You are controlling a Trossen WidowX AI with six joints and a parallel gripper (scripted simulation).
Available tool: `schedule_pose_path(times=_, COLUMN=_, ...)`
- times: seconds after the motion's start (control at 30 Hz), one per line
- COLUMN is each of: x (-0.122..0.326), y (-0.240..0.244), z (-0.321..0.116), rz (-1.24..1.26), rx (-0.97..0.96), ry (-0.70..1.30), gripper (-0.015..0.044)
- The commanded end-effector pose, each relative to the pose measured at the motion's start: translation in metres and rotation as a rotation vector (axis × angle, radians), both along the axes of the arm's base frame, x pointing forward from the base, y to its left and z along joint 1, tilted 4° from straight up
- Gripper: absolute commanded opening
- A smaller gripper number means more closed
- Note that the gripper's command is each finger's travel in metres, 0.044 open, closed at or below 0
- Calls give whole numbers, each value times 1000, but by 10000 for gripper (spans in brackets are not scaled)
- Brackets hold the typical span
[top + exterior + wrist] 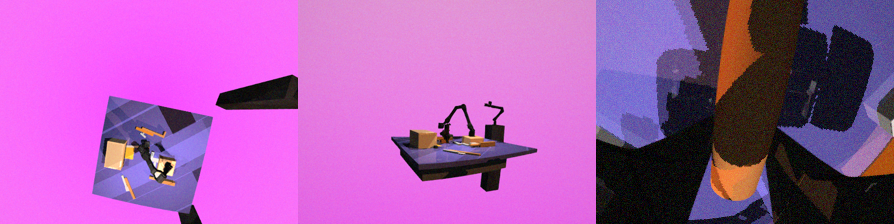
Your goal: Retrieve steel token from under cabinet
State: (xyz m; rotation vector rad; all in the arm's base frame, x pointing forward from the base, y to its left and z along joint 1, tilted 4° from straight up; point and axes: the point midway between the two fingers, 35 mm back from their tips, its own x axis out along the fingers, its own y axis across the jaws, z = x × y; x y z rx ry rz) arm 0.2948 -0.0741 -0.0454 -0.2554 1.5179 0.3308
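One tan cabinet (115,154) (423,138) stands on the table (150,201) (448,161), w/ yellow marked area (129,152) (439,145) just in front; what's under cab. can't be seen in these views, so token loc. can't be told. Hand (144,145) (447,141) (741,127) is clamped on an orange rod (738,182), pointing down near the area, betwn cab. & tan block (162,170) (472,138) carrying the arm. White pcs (154,159) lie beside block. Orange stick (130,188) (471,153) & white strip (124,183) lie side by side, apart from cab. More orange bars (150,131) lie on the opp. side of table, w/ small white pc (143,135) near
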Motion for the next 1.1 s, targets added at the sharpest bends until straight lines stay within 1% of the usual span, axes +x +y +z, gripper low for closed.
schedule_pose_path(times=0.0, x=-8, y=-2, z=-1, rz=1, rx=2, ry=5, gripper=0)
schedule_pose_path(times=0.87, x=-43, y=-21, z=-3, rz=1, rx=0, ry=7, gripper=0)
schedule_pose_path(times=1.07, x=-39, y=-22, z=-2, rz=2, rx=-2, ry=3, gripper=0)
